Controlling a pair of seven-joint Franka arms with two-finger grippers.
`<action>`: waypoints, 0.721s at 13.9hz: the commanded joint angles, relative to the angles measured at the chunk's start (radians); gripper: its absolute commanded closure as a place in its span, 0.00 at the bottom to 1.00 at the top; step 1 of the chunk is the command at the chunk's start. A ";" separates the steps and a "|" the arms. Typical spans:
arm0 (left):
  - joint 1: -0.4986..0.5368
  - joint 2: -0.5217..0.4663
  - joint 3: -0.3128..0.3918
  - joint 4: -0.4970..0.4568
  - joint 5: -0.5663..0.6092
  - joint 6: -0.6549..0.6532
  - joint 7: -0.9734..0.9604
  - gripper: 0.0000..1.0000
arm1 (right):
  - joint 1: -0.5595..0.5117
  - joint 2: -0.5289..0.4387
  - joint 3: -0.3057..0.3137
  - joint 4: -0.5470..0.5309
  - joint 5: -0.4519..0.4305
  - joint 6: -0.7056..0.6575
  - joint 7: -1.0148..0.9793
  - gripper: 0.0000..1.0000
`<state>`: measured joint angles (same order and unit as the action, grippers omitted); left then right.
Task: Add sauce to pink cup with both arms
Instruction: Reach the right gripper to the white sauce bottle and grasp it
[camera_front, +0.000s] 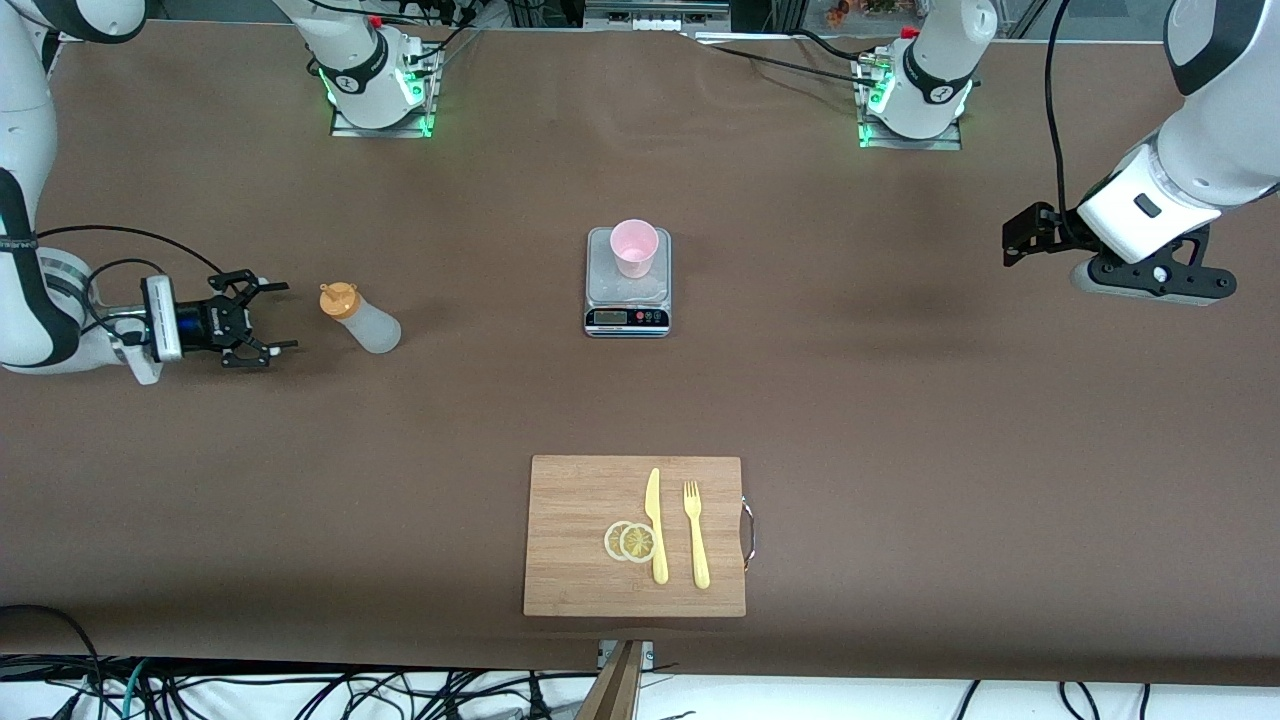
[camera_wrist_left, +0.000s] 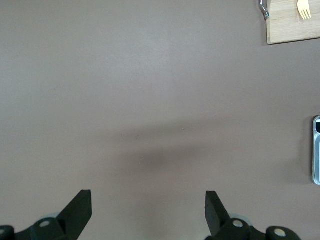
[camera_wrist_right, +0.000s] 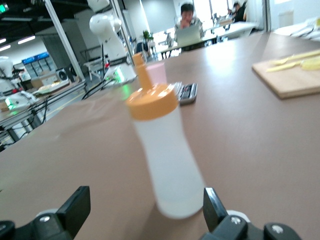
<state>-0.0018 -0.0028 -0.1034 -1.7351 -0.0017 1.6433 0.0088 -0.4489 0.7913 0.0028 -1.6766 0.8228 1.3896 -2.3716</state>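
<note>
Front view: sauce (camera_front: 361, 317) upright (cap up)

Even, bright overhead light; soft shadows on the brown table (camera_front: 900, 400). The right wrist view blurs the sauce bottle (camera_wrist_right: 162, 155), and windows glare white at its background.
</note>
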 joint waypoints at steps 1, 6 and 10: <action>-0.006 0.010 0.004 0.026 0.003 -0.026 0.014 0.00 | 0.024 0.013 0.006 -0.006 0.071 0.014 -0.021 0.00; -0.006 0.010 0.004 0.026 0.005 -0.026 0.016 0.00 | 0.064 0.049 0.008 -0.006 0.101 0.031 -0.061 0.00; -0.009 0.014 -0.001 0.038 0.003 -0.026 0.010 0.00 | 0.095 0.065 0.008 -0.008 0.130 0.041 -0.083 0.00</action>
<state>-0.0029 -0.0028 -0.1039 -1.7332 -0.0017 1.6390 0.0088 -0.3603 0.8508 0.0085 -1.6768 0.9271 1.4165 -2.4362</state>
